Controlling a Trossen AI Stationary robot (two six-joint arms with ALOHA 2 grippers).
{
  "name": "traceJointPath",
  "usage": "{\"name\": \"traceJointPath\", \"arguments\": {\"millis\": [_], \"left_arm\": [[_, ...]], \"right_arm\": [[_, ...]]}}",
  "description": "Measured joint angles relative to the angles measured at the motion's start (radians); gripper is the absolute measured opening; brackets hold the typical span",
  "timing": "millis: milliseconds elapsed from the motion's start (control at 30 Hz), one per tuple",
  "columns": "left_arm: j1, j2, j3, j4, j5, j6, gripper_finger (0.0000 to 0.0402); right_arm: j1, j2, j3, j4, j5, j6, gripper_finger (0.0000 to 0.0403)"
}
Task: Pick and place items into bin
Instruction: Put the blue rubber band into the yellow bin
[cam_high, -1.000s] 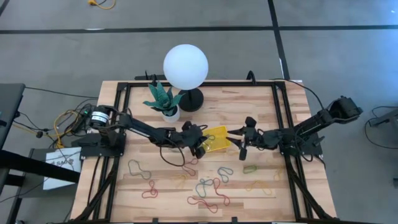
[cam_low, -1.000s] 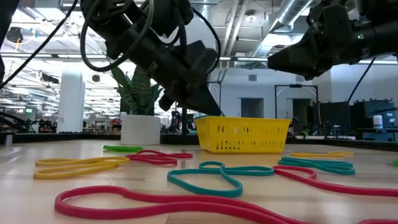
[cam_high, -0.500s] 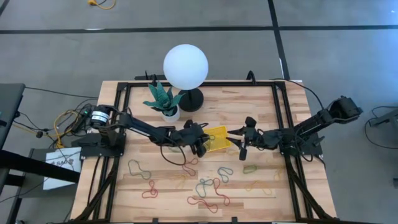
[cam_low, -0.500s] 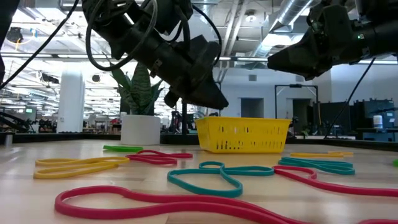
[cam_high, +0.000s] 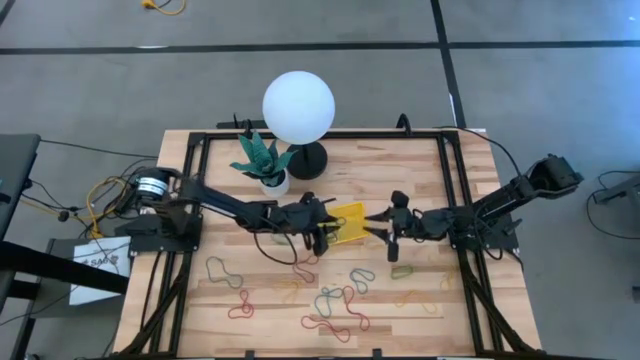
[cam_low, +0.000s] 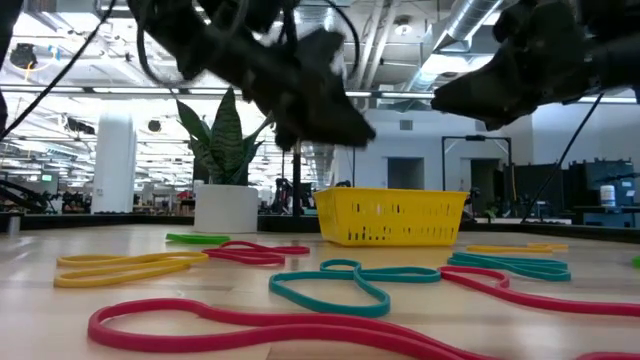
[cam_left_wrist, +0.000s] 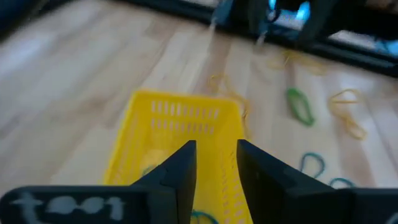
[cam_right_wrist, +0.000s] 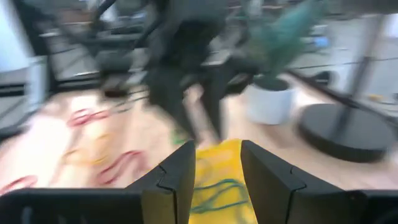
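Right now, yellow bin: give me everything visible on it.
The bin is a small, shallow, square tray of bright yellow plastic with slotted, lattice-like walls. It sits upright and flat on the wooden table, near its middle. The left gripper and right gripper flank it on either side. At least one teal band lies inside.

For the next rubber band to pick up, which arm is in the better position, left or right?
Probably the right. The right gripper hangs beside the yellow bin, near the green band. The left gripper is over the bin's other edge.
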Motion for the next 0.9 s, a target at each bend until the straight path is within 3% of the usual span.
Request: {"name": "traceJointPath", "arguments": {"millis": [133, 267, 500, 700, 900], "left_arm": [[-0.001, -0.142, 0.001, -0.155, 0.008, 0.067, 0.0088], [-0.017, -0.307, 0.002, -0.394, -0.016, 0.084, 0.0074], [-0.084, -0.496, -0.009, -0.676, -0.255, 0.085, 0.006], [-0.167, -0.588, -0.151, -0.612, -0.346, -0.04, 0.0057], [-0.252, -0.609, -0.4, -0.318, -0.375, -0.144, 0.0057]], "right_arm": [[0.025, 0.0, 0.0, -0.031, -0.117, -0.025, 0.0122], [0.085, 0.0, 0.028, -0.163, -0.128, -0.002, 0.0122], [0.171, 0.07, 0.2, -0.53, -0.123, 0.202, 0.0122], [0.192, 0.285, 0.274, -0.512, -0.122, 0.234, 0.0122], [0.187, 0.419, 0.342, -0.502, -0.123, 0.216, 0.0122]]}}
